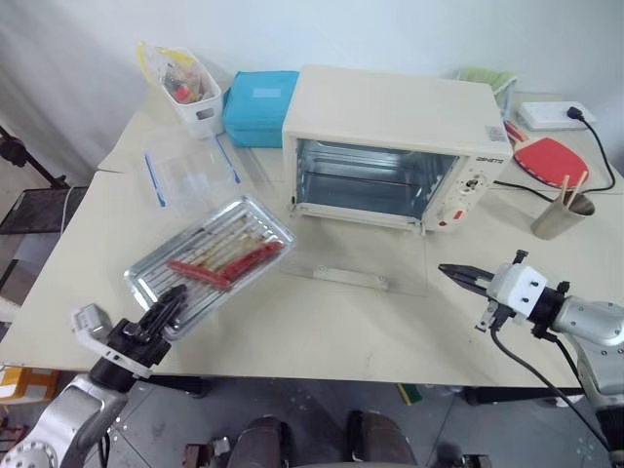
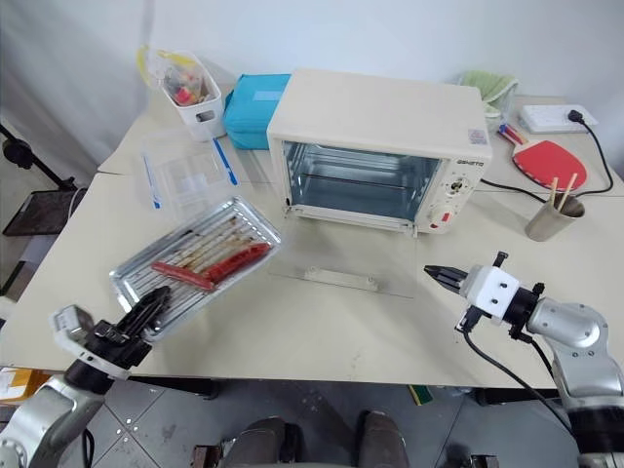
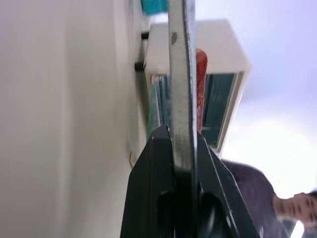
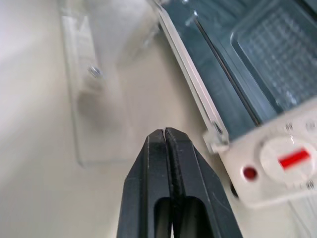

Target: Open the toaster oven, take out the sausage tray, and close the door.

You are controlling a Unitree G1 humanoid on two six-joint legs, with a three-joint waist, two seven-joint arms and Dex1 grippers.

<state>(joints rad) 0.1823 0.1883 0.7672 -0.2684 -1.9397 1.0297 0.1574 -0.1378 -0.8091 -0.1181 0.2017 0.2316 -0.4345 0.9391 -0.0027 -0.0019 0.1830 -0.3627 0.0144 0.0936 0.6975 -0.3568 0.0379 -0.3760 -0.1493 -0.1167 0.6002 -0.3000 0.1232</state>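
My left gripper (image 1: 168, 304) is clamped on the near rim of the shallow silver metal sausage tray (image 1: 210, 263), a ridged rectangle with rounded corners carrying a few red sausages (image 1: 226, 265); it sits out on the beige table (image 1: 322, 322), to the left of the cream-white boxy toaster oven (image 1: 395, 146) and well clear of its empty cavity. I judge the tray thin, stiff and light, but slick at the edge, and pinched at one corner it will want to tip, so the loose sausages could roll; a flat, level carry suits it best. My right gripper (image 1: 458, 276) has its two black fingers pressed together on nothing, hovering over the table to the right of the clear glass door (image 1: 356, 265), which lies folded down flat in front of the oven with its long bar handle (image 1: 349, 277) at the near edge. That panel is rigid but breakable and smooth, so I would lift it from under the handle bar rather than push on the glass. The handle lies near my right fingertips, off to their left and apart from them.
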